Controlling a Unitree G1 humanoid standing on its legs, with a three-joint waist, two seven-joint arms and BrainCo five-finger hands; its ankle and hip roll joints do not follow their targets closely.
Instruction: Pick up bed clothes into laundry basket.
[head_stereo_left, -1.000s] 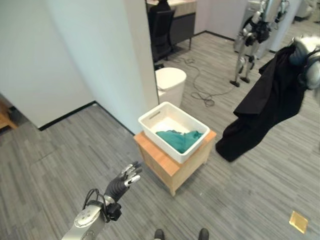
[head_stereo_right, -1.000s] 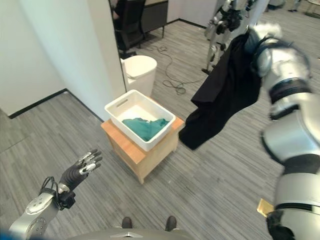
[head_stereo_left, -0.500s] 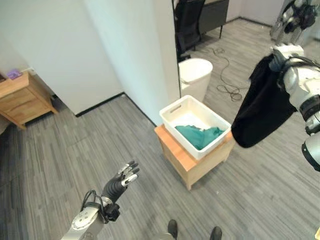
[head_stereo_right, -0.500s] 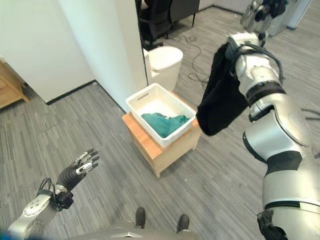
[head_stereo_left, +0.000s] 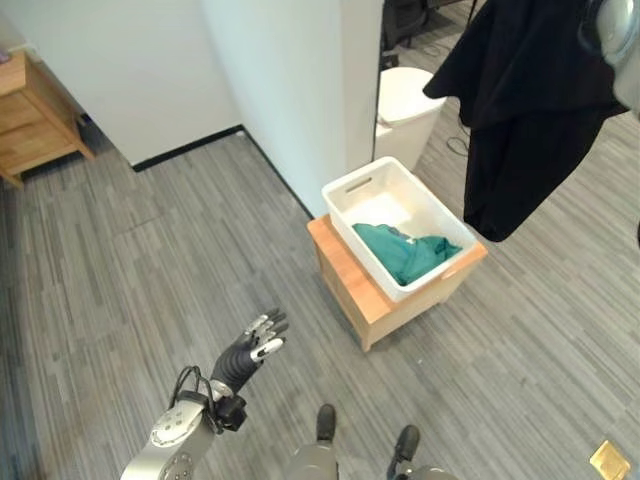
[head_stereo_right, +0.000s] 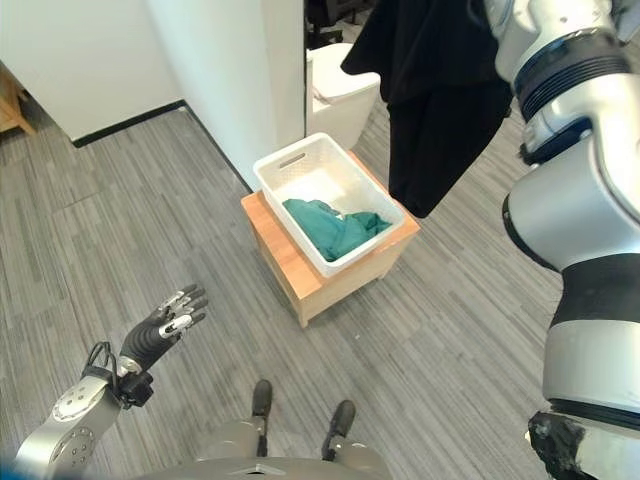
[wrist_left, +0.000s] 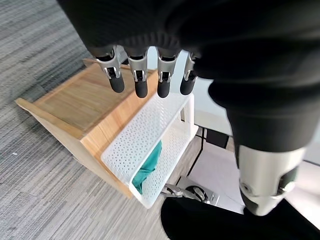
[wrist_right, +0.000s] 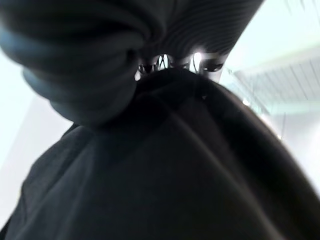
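Left eye view: black garment (head_stereo_left: 525, 110) hangs from your raised right arm, high and just beyond the far side of the white basket (head_stereo_left: 440, 278), its lowest fold beside the rim, not over it. The basket sits on a small wooden stand (head_stereo_left: 345, 270) and already holds a teal cloth (head_stereo_left: 405, 252). Your left hand (head_stereo_left: 252, 345) floats low, well apart from the stand, fingers straight and spread, holding nothing.

Right eye view: same layout; the garment (head_stereo_right: 440, 90) drapes past the basket (head_stereo_right: 300, 235) toward a white bin (head_stereo_right: 335, 90). Bring the arm inward until the hem hangs over the teal cloth before you lower.

Left wrist view: fingers (wrist_left: 139, 80) point at the stand (wrist_left: 75, 105) and the basket wall (wrist_left: 145, 150), relaxed and empty.

Right wrist view: dark cloth (wrist_right: 165, 165) covers your right hand (wrist_right: 75, 60); the fingers are buried in it, so you cannot tell how they grip. Lower slowly so the trailing fabric folds inside the rim instead of spilling over the stand.
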